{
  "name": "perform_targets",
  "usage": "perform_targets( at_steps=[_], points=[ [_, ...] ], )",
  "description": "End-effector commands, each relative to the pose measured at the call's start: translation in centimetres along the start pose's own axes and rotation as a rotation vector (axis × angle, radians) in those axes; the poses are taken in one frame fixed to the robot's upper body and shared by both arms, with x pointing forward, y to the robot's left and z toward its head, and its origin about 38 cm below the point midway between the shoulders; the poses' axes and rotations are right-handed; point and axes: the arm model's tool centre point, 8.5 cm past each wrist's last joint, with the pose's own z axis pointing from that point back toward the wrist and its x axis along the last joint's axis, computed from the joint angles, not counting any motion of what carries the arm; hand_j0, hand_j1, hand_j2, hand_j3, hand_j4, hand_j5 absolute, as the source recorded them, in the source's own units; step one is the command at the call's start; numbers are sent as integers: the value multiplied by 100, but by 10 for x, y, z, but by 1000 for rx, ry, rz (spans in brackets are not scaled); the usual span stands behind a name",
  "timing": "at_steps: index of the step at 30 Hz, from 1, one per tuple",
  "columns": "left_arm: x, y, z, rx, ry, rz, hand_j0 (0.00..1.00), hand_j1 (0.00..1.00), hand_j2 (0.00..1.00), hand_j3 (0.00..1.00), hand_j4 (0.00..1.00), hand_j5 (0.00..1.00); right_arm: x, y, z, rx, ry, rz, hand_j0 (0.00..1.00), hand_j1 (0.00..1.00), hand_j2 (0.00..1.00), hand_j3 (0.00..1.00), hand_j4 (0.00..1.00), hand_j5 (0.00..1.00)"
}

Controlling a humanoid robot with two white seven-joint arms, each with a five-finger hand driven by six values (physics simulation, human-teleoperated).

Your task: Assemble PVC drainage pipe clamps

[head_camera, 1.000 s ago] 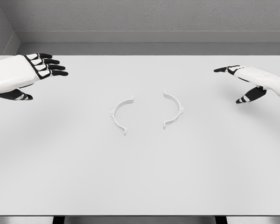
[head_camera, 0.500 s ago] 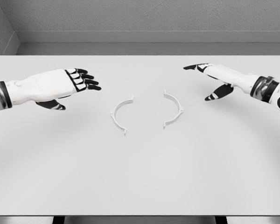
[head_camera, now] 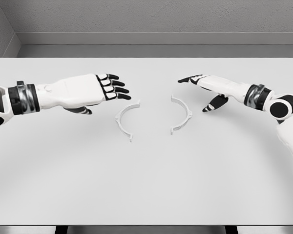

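Note:
Two white half-ring clamp pieces lie apart on the white table (head_camera: 146, 185). The left clamp half (head_camera: 124, 119) curves open toward the right, and the right clamp half (head_camera: 182, 114) curves open toward the left. My left hand (head_camera: 110, 87) hovers just up and left of the left half, fingers stretched out and holding nothing. Up and right of the right half is my right hand (head_camera: 201, 90), open with its fingers spread, the thumb pointing down near the piece's outer edge. Neither hand touches a clamp piece.
A grey wall (head_camera: 151, 19) runs behind the table's far edge. The table's front edge (head_camera: 146, 225) lies at the bottom of the view.
Both hands have moved inward from the table's sides toward the two clamp halves. The clamp halves have not moved.

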Motion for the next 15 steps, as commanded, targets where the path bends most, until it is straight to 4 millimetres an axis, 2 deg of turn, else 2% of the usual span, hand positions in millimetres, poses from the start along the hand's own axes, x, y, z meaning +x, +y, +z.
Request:
perform_targets(
  at_steps=[1,5,10,12,15],
  points=[
    [3,-1,-4,5,-10,7,100,100,100,100,100,100,5,4,-8,16,-14,-10,100,100,100,100,100,100],
    [9,-7,-24,-2,-33,-9,100,100,100,100,100,100,15,11,-20,55,-43,-18,100,100,100,100,100,100],
    [9,-15,-31,-27,-33,-17,100,100,100,100,100,100,18,12,-24,53,-53,-21,100,100,100,100,100,100],
    [-3,-23,-25,-40,3,15,100,100,100,100,100,100,18,11,-24,53,-54,-20,100,100,100,100,100,100],
    [-2,-26,-26,-24,-7,58,100,100,100,100,100,100,22,12,-28,50,-64,-23,100,100,100,100,100,100]
  ],
)
